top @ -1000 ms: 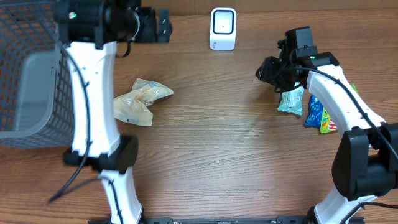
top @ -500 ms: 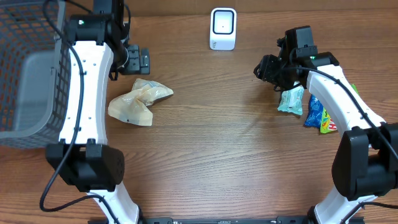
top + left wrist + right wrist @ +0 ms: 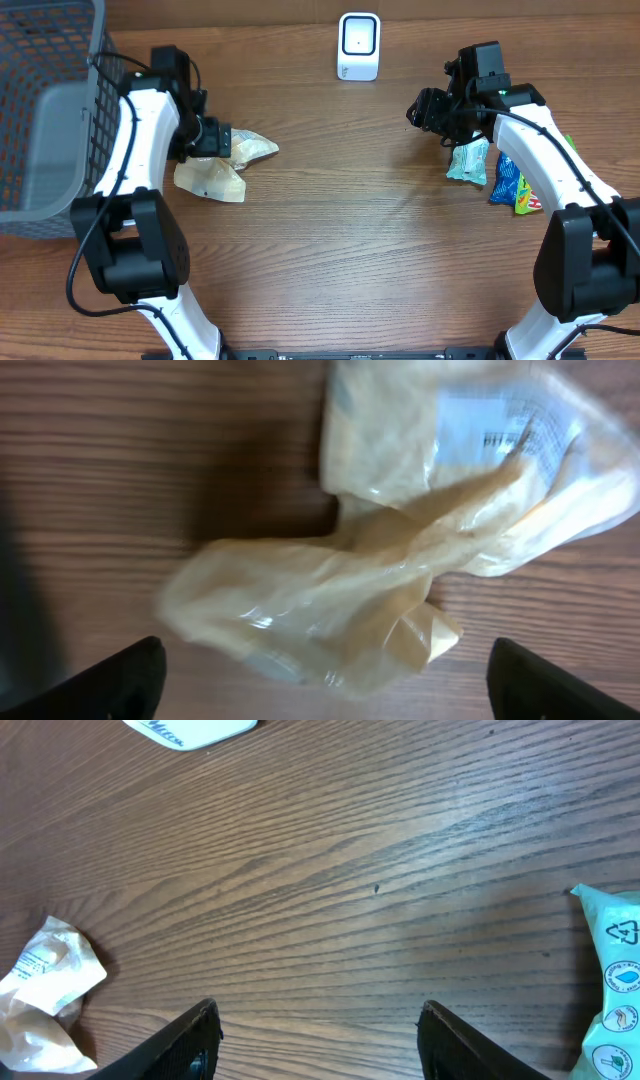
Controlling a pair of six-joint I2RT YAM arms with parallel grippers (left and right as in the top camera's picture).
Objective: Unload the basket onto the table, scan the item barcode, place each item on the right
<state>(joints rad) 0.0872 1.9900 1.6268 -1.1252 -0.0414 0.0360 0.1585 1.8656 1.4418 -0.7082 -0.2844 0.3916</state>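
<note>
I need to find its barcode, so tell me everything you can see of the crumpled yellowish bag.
The bag is a crumpled pouch of thin, translucent yellowish plastic, twisted at the middle into two lobes. A white label with dark bars shows on one lobe, blurred in the left wrist view. It lies on the wooden table, with the open left gripper above it; contact unclear.

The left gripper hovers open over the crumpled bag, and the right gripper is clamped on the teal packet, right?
Not quite. The right gripper is open and empty; the teal packet lies beside it, as the right wrist view shows. The left gripper does hover open over the crumpled bag.
</note>
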